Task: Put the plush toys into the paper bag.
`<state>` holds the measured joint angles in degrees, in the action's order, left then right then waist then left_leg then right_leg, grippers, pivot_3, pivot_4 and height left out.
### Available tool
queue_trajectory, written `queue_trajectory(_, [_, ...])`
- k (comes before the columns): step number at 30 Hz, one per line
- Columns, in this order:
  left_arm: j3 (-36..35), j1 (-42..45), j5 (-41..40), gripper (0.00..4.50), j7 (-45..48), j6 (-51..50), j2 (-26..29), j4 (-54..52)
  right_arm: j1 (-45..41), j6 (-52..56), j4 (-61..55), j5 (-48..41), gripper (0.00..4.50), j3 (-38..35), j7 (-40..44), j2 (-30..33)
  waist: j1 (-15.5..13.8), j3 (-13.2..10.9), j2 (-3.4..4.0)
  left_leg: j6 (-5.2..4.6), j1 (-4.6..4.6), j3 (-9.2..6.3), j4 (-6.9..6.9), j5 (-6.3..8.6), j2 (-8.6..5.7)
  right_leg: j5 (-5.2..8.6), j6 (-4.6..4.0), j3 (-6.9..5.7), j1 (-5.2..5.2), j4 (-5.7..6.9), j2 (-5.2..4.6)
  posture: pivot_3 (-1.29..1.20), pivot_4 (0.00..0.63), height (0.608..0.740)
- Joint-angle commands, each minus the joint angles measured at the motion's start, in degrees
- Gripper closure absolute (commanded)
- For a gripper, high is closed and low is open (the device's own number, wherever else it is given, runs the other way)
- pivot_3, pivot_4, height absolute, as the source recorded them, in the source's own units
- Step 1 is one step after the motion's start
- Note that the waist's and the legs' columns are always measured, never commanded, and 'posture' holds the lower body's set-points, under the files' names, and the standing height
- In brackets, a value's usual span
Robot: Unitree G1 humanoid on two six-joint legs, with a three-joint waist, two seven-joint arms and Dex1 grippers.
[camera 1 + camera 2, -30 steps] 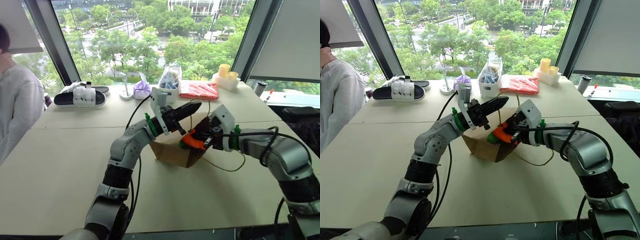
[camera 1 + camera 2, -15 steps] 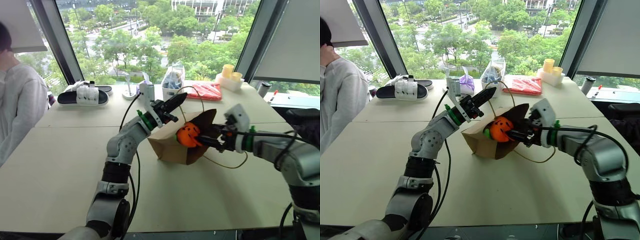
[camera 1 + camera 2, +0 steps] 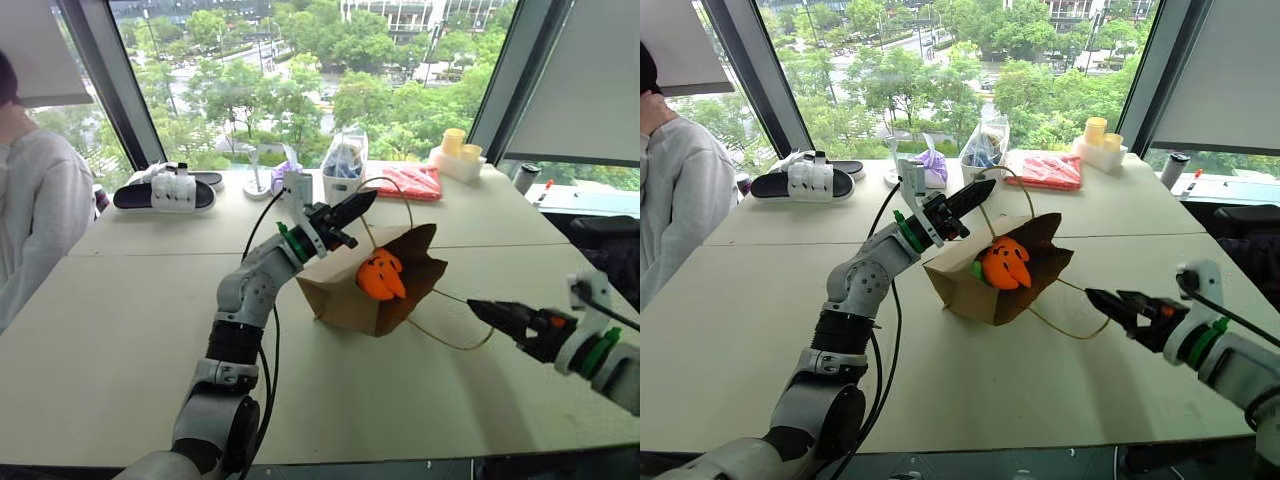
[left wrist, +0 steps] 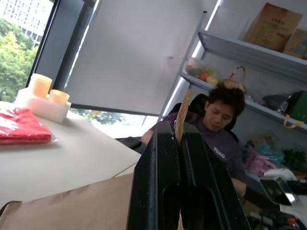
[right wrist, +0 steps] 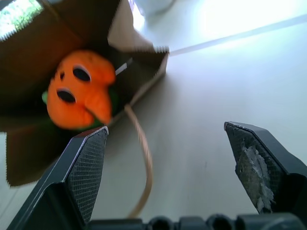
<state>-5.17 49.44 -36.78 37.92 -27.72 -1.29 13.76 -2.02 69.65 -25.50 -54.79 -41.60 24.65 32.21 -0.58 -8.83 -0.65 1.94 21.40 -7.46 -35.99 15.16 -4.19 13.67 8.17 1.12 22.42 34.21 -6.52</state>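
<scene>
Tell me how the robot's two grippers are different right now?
The left gripper is shut, pinching the paper bag's twine handle; the right gripper is wide open and holds nothing. The left gripper is up at the paper bag; the right gripper sits apart from it, over the table. Both have two black fingers.

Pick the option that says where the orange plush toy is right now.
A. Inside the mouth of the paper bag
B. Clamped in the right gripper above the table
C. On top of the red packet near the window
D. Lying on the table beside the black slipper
A: the orange plush toy sits inside the open paper bag, while the right gripper stands apart from it, jaws open and holding nothing.
</scene>
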Motion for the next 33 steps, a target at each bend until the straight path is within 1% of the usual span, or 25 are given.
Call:
queue_trajectory(1, [0.4,1.3,0.0,4.50,0.9,1.2,-0.3,-0.7,1.5,-1.3,-3.7,-3.8,0.30,-0.4,-3.0,-2.9,0.0,0.0,0.02,0.00,0.00,0.02,-0.01,0.00,0.00,0.00,0.00,0.02,0.01,0.00,0.01,0.00,0.150,0.740])
queue_trajectory(3, [0.6,1.3,0.2,4.50,1.2,1.0,-0.3,-0.8,3.0,-2.4,-4.1,-5.0,0.30,0.7,-4.3,-5.4,-0.1,0.0,0.01,0.00,0.00,0.02,-0.05,0.00,0.00,0.00,0.00,0.02,-0.03,0.00,0.01,0.00,0.150,0.740])
queue_trajectory(6, [0.8,1.3,0.2,4.50,1.4,0.8,-0.1,-1.0,3.5,-4.7,-4.2,-7.5,1.10,1.0,-6.3,-8.5,-0.1,0.0,0.02,0.00,0.00,0.00,-0.06,0.00,0.00,0.00,0.00,0.01,-0.06,-0.01,0.02,0.00,0.150,0.740])
queue_trajectory(8, [0.9,1.3,0.3,4.50,1.5,0.8,0.0,-1.0,3.6,-5.9,-4.4,-9.2,2.12,1.4,-7.2,-9.4,-0.1,0.0,0.02,0.00,0.00,0.00,-0.06,0.00,-0.01,0.00,0.00,0.01,-0.05,-0.01,0.02,0.00,0.150,0.740])
queue_trajectory(12, [1.2,1.2,0.5,4.50,1.5,0.6,0.3,-1.6,3.4,-7.9,-4.5,-12.2,4.18,2.6,-9.1,-9.1,-0.1,0.0,0.02,0.00,0.00,-0.02,-0.03,0.00,-0.01,0.00,0.00,0.00,-0.04,-0.01,0.02,0.00,0.150,0.740])
queue_trajectory(13, [1.2,1.2,0.6,4.50,1.5,0.6,0.3,-1.8,3.3,-8.4,-4.4,-12.9,4.44,2.8,-9.5,-8.8,-0.1,0.0,0.02,0.00,0.00,-0.02,-0.03,0.00,-0.01,0.00,0.00,0.00,-0.04,-0.01,0.02,0.00,0.150,0.740])
queue_trajectory(20, [1.6,1.1,0.7,4.50,1.9,-0.4,2.3,-3.3,-0.1,-10.9,-4.8,-20.0,4.44,4.7,-13.6,-6.1,0.0,0.0,0.02,0.00,0.00,-0.02,-0.01,0.00,0.00,0.00,0.00,0.00,-0.02,0.00,0.03,0.00,0.150,0.740])
queue_trajectory(22, [1.2,1.5,0.2,4.50,1.5,-1.3,2.9,-4.0,-1.6,-12.6,-5.1,-24.8,4.44,4.6,-15.6,-5.7,0.0,0.0,0.02,0.00,0.00,-0.04,-0.01,0.00,0.01,0.00,0.00,-0.01,-0.02,-0.01,0.03,0.00,0.150,0.740])
queue_trajectory(23, [0.7,1.9,-0.5,4.50,0.8,-2.5,3.4,-4.6,-3.2,-14.1,-5.1,-29.3,4.44,4.3,-17.6,-5.2,0.0,0.0,0.02,0.00,0.00,-0.04,-0.01,0.00,0.01,0.00,0.00,-0.01,-0.02,-0.01,0.03,0.00,0.150,0.740])
queue_trajectory(25, [-0.1,3.1,-1.4,4.50,-1.0,-5.7,4.8,-5.9,-6.0,-17.2,-3.3,-41.9,4.44,5.0,-24.8,-2.6,0.0,0.0,0.03,0.00,0.01,-0.06,-0.01,0.00,0.01,0.00,0.00,-0.01,-0.02,-0.01,0.03,0.00,0.150,0.740])
queue_trajectory(26, [0.2,4.0,-0.6,4.50,-2.6,-7.5,6.0,-6.3,-7.4,-18.7,-2.8,-47.8,4.44,5.4,-26.6,-0.9,0.0,0.0,0.05,0.00,0.02,-0.08,-0.03,0.00,0.01,0.00,0.00,-0.01,-0.01,0.00,0.03,0.00,0.150,0.740])
queue_trajectory(27, [0.5,4.9,0.0,4.50,-4.1,-9.4,7.0,-6.3,-8.5,-20.1,-2.4,-51.6,4.44,5.7,-27.9,0.5,0.0,-0.1,0.02,0.00,0.03,-0.13,-0.02,0.00,0.02,0.00,0.00,0.02,0.00,-0.01,0.02,0.00,0.150,0.740])
queue_trajectory(30, [-1.5,7.3,-2.3,4.50,-7.6,-14.1,8.0,-6.6,-11.8,-24.1,-1.0,-56.1,4.44,7.1,-30.9,3.6,-0.1,-0.1,-0.01,-0.01,0.01,-0.15,-0.01,0.00,0.02,0.01,0.01,-0.08,-0.08,-0.04,0.04,0.00,0.150,0.740])
queue_trajectory(33, [-8.2,11.4,-7.9,4.50,-14.2,-19.7,7.3,-4.1,-17.7,-27.1,1.5,-57.5,4.44,9.9,-31.5,5.0,0.0,-0.1,-0.07,-0.04,0.04,-0.15,-0.02,0.02,0.02,0.01,0.02,-0.09,-0.07,-0.06,0.03,0.00,0.150,0.740])
